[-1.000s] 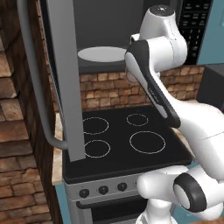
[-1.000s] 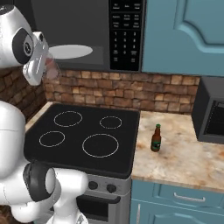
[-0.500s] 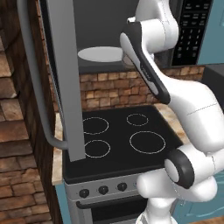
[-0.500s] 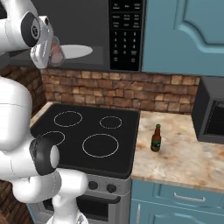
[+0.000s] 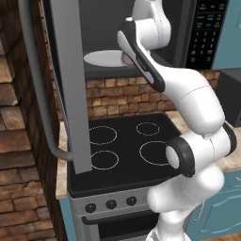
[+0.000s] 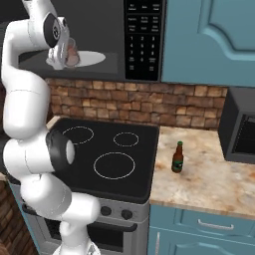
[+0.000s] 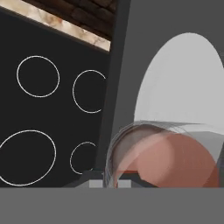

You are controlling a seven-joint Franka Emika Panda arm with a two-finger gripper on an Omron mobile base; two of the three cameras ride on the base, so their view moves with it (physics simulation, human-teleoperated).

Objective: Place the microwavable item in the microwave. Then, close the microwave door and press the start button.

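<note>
My gripper (image 6: 65,49) is shut on the microwavable item (image 6: 72,54), a small pinkish-grey glass cup. It holds the cup at the front of the open microwave (image 6: 114,64), just over the near edge of the white turntable plate (image 6: 94,58). In the left base view the cup (image 5: 127,59) peeks out beside my forearm, right of the plate (image 5: 101,57). The hand view looks through the cup (image 7: 168,157) onto the plate (image 7: 186,78). The microwave door (image 5: 70,80) stands swung open to the left, its bar handle (image 5: 34,89) facing out. The keypad (image 6: 143,40) is right of the cavity.
The black stove (image 6: 107,157) lies below the microwave. A brown-green beer bottle (image 6: 177,158) stands on the counter right of the stove. A dark appliance (image 6: 241,132) sits at the far right, with blue cabinets (image 6: 209,35) above it.
My arm has risen and reached in towards the microwave cavity, carrying the cup from below the opening up over the plate's front edge. The door and bottle have not moved.
</note>
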